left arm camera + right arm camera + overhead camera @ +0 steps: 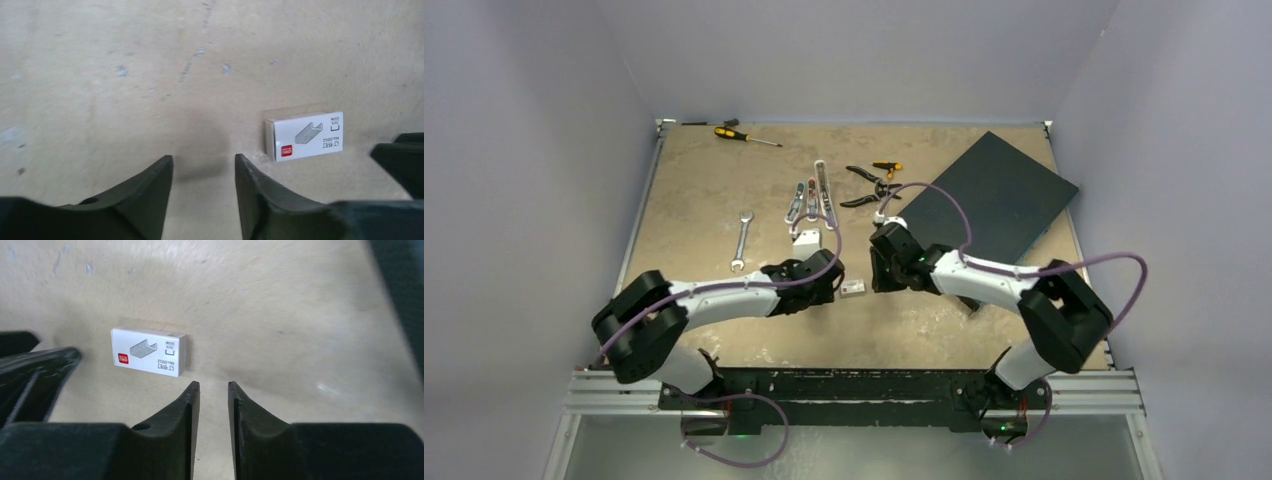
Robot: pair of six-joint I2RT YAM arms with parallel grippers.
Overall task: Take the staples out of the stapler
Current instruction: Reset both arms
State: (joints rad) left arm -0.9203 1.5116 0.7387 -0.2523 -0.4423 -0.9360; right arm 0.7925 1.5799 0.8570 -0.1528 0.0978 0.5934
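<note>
- L gripper (204, 160) is hovering low over the table (704, 180) near centre. Its fingers are standing a moderate gap apart, w/ nothing betw. them but bare tabletop.
- R gripper (214, 386) is facing it from the opposite side, also low. Its fingers are parting by only a narrow slit and gripping nothing.
- Staple box (149, 351), a small white carton w/ a red mark & a staple drawing, is lying flat betw. the two grippers and touching neither.
- In the L wrist view the box is sitting ahead & right of the fingertips. In the R wrist view it's sitting ahead & left.
- Each wrist cam is also catching the other gripper's dark fingers at the frame edge, just past the box.
- Stapler (814, 195) is lying opened out farther back, beyond the L gripper, approx mid-table. Its long parts are pointing away from the arms.
- Staples: too small to make out from the top cam, so can't tell whether any are sitting in the stapler or lying loose.
- Small white block (806, 240) is sitting just in front of the stapler, but it's part of the L gripper's wrist mount.
- Wrench (741, 240) is lying left of the stapler, running front-to-back.
- Pliers (869, 187) are lying right of the stapler, near a corner of the dark board (999, 195), which is lying skewed at far right.
- Screwdriver (746, 136), yellow & black, is lying near the far edge, left side.
</note>
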